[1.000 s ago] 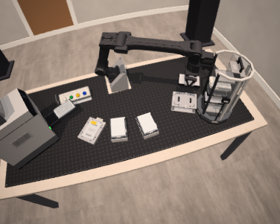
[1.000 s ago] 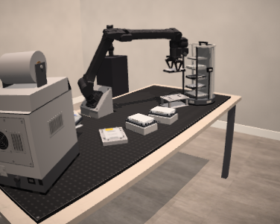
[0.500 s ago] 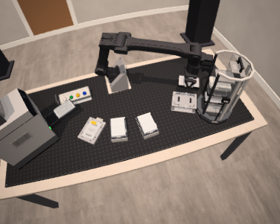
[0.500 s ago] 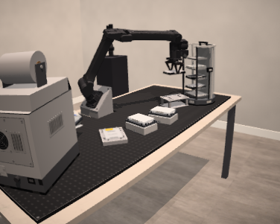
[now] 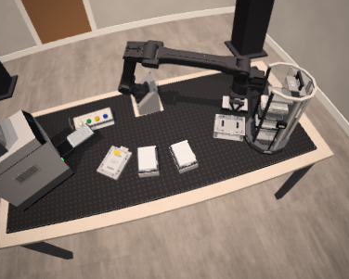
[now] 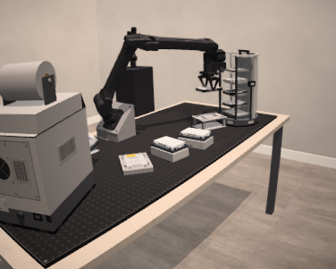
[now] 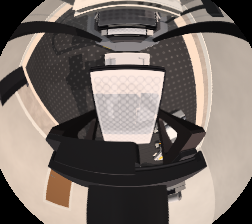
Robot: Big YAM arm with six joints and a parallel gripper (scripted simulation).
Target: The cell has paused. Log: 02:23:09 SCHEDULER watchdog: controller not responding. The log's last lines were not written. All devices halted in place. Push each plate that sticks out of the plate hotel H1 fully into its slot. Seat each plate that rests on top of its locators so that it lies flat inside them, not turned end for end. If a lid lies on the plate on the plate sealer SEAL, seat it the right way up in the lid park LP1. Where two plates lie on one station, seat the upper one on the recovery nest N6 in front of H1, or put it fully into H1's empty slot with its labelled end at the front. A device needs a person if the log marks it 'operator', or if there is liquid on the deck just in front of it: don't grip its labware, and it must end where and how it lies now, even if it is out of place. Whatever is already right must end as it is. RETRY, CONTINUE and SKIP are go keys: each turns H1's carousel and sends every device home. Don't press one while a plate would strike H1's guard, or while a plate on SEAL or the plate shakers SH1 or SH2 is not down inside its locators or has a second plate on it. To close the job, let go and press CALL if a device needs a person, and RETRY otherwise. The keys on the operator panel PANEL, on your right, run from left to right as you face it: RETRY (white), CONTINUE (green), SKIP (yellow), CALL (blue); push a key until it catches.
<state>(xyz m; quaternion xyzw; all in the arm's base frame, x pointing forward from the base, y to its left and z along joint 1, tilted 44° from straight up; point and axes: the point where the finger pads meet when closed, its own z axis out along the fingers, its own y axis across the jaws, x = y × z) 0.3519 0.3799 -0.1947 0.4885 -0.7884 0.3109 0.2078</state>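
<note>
Honestly, there's no text I can actually read in any of these views. The operator panel (image 5: 94, 119) only shows its colored dots: white, green, yellow, blue, with no lettering I can make out. The lid park (image 5: 114, 161) has a yellow patch on top that looks like a label, but it's way too small to read. The sealer (image 6: 38, 160) has a little plate low on its back corner and a barcode-ish grille on one side, both just blur. The plate hotel (image 5: 302, 81) and the plates show no numbers or brand marks either. The wrist view shows nothing legible.
</note>
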